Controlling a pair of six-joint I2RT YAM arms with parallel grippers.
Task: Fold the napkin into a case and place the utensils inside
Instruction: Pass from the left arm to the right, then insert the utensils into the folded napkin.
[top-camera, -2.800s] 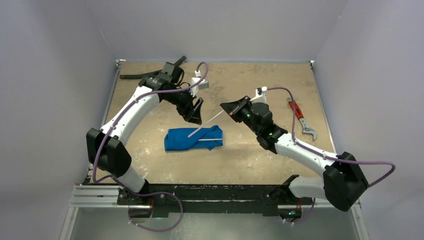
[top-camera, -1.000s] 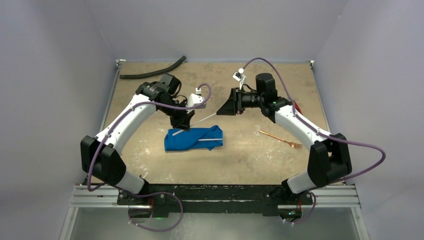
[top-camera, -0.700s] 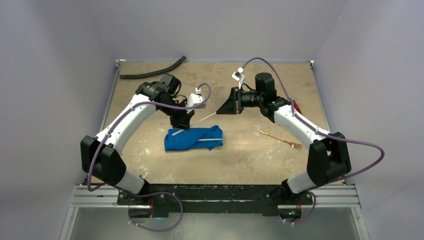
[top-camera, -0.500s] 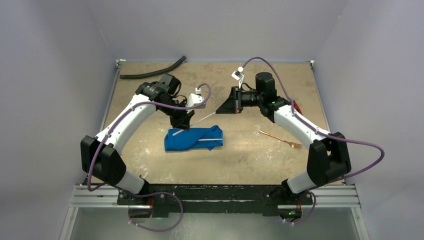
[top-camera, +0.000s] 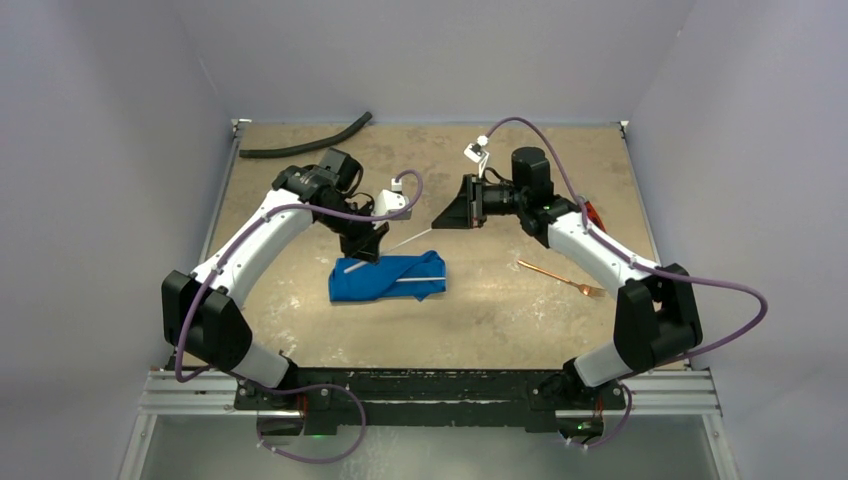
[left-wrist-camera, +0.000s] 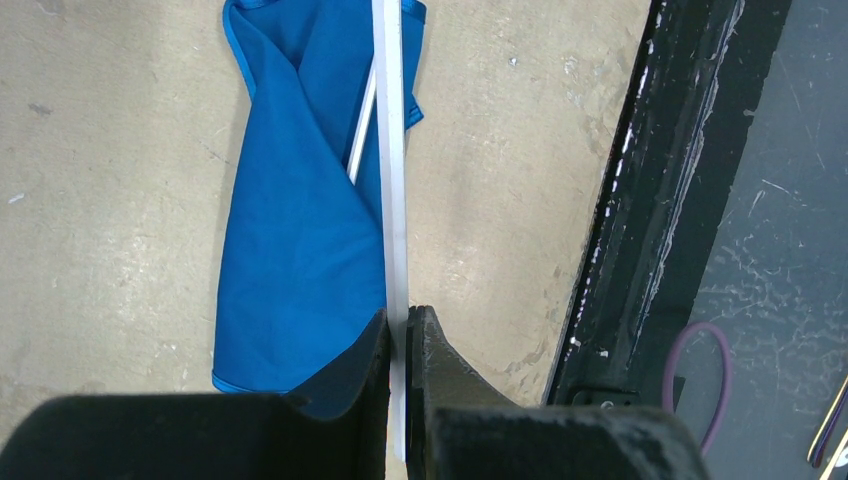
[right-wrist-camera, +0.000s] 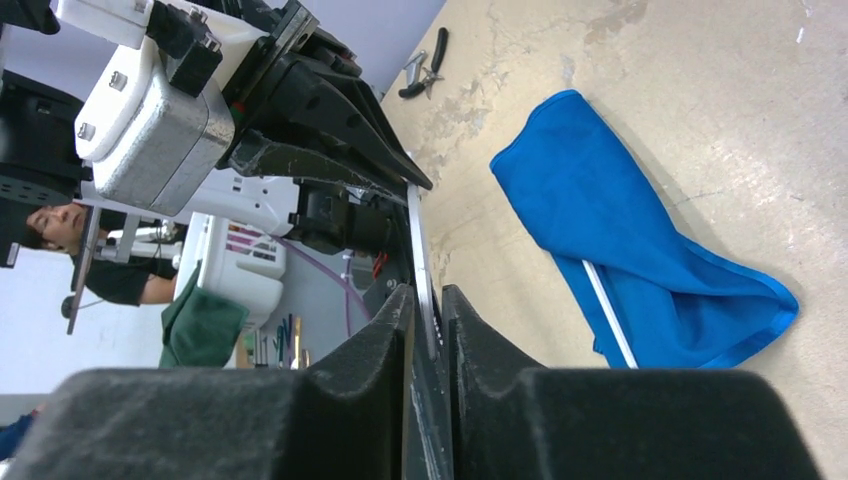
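The left gripper (top-camera: 366, 250) is shut tight on one end of a long silver utensil (top-camera: 403, 241). The right gripper (top-camera: 440, 222) is shut tight on the other end. So both hold the same utensil, and it hangs in the air at a slant, low on the left and high on the right. I think it is being passed from one gripper to the other, or both are steering it down to the cloth.

The blue napkin (top-camera: 370, 285) lies folded on the bench (top-camera: 480, 310), just under the low end of the utensil. A second utensil (top-camera: 420, 280) lies on the napkin, and one end looks tucked under a fold. I cannot tell if it is really inside. A copper fork (top-camera: 555, 273) waits on the bench, well apart to the right.

The low tip is near the far edge of the napkin. I think it should slide in at the open fold, so one gripper must let go first. There is bare bench on the near side and to the right of the napkin. The black hose (top-camera: 300, 148) is far away at the back, so it should not get in the way.
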